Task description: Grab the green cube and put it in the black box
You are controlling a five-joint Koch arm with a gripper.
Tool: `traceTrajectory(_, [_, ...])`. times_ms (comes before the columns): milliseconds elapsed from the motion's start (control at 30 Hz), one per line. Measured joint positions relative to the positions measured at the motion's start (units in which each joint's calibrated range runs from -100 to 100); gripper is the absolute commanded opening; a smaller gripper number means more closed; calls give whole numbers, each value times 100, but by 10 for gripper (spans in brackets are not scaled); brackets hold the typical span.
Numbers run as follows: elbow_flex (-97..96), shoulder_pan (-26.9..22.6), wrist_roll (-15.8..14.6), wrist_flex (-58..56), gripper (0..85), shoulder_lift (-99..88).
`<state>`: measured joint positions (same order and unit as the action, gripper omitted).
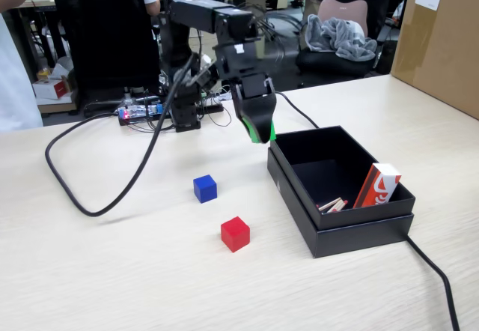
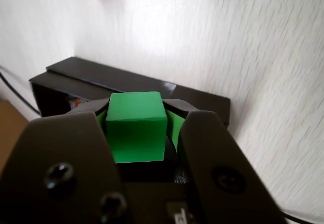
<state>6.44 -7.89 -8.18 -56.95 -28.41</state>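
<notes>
The green cube (image 2: 135,125) is clamped between my two black, green-lined jaws in the wrist view. In the fixed view my gripper (image 1: 260,133) hangs in the air just left of the black box's (image 1: 352,230) far-left corner, shut on the cube, of which only a green edge (image 1: 268,132) shows. The black box (image 2: 126,79) lies just beyond the cube in the wrist view. It holds a red and white packet (image 1: 378,185) and some small sticks.
A blue cube (image 1: 204,188) and a red cube (image 1: 235,234) sit on the pale table left of the box. A thick black cable (image 1: 112,196) loops at the left; another cable (image 1: 438,275) runs off the box's near-right corner. A brown cardboard box (image 1: 441,39) stands at the back right.
</notes>
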Motion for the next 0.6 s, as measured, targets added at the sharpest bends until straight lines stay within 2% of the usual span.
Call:
traceTrajectory(67, [1004,-366,127,-8,7,-104])
traceTrajectory(267, [1771,-757,195,-15,7,1049])
traceTrajectory(400, [2099,-879,274,-8,7,1968])
traceTrajectory(467, [2090,-918,420,-15,8,2615])
traceTrajectory(600, [2090,-943,523,-8,8,2990])
